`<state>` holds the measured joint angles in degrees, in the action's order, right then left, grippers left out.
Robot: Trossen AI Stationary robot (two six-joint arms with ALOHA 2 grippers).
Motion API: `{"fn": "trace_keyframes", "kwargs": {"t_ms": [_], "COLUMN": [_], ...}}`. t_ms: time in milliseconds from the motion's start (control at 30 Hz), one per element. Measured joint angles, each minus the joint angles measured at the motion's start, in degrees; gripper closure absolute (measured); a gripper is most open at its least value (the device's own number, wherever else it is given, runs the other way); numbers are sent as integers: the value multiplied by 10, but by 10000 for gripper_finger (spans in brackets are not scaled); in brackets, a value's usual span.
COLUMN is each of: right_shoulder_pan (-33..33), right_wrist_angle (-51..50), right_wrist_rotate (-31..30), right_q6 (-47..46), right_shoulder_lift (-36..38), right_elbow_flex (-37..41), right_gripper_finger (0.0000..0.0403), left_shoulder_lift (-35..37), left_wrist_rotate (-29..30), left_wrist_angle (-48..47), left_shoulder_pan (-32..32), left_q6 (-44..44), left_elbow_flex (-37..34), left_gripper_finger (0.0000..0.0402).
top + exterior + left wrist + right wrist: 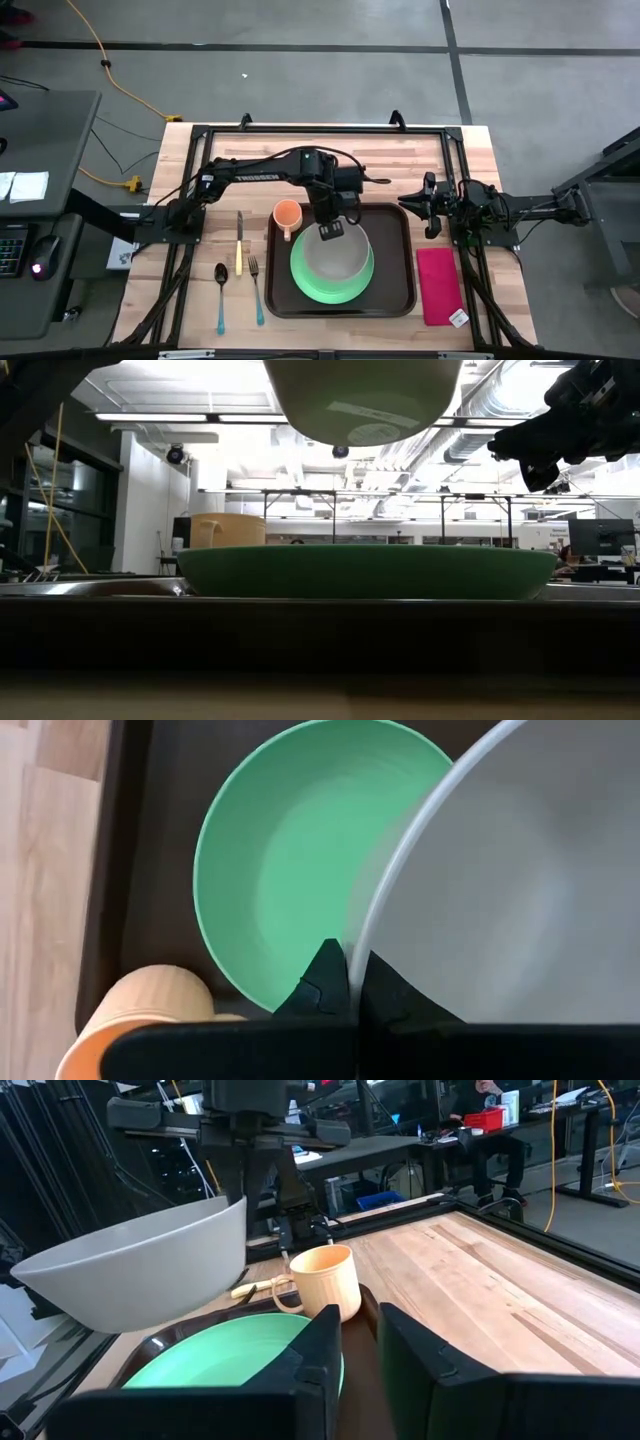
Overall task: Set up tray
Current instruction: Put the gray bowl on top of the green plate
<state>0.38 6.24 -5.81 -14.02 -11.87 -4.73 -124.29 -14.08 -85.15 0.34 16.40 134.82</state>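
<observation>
Two dark arms work over a wooden desk (190, 300), and the tray (395, 300), dark brown with a raised rim, lies at the lower centre of the high view. On it rests a round green plate (310, 285), with an orange cup (287, 214) at the tray's upper left corner. The left pincer (331, 232) hangs over the plate's upper edge, its fingers (322, 982) pressed together on the rim of a pale grey bowl (338, 255). In the low view the bowl (362, 400) is clear of the plate (365, 572), held in the air above it. The right pincer (412, 203) waits just off the tray's upper right corner, its fingers slightly open and holding nothing. A red-pink napkin (438, 284) lies on the desk just right of the tray, lower right of the frame. Left of the tray lie three pieces of cutlery: a knife (239, 248) with a yellow handle, a fork (257, 292) with a blue handle beside it, and a spoon (221, 298) with a blue handle farthest left.
</observation>
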Motion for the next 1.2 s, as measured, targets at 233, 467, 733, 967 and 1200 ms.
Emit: {"fn": "trace_keyframes", "kwargs": {"t_ms": [233,467,733,967,1200], "right_shoulder_pan": [0,0,0,0,0], "right_wrist_angle": [0,2,0,0,0], "right_wrist_rotate": [-2,-2,0,0,0], "right_q6": [0,-4,-5,-5,-5], "right_shoulder_lift": [0,0,0,0,0], "right_elbow_flex": [0,0,0,0,0], "right_gripper_finger": [354,352,356,350,356], "left_shoulder_lift": [-18,-37,-62,-65,-64], "left_wrist_rotate": [11,24,32,59,58], "left_wrist_angle": [6,8,14,5,25], "left_shoulder_pan": [-12,-15,-19,-19,-19], "left_q6": [4,1,-10,-17,-26], "left_elbow_flex": [0,-1,0,-15,-53], "left_gripper_finger": [385,385,385,385,385]}}
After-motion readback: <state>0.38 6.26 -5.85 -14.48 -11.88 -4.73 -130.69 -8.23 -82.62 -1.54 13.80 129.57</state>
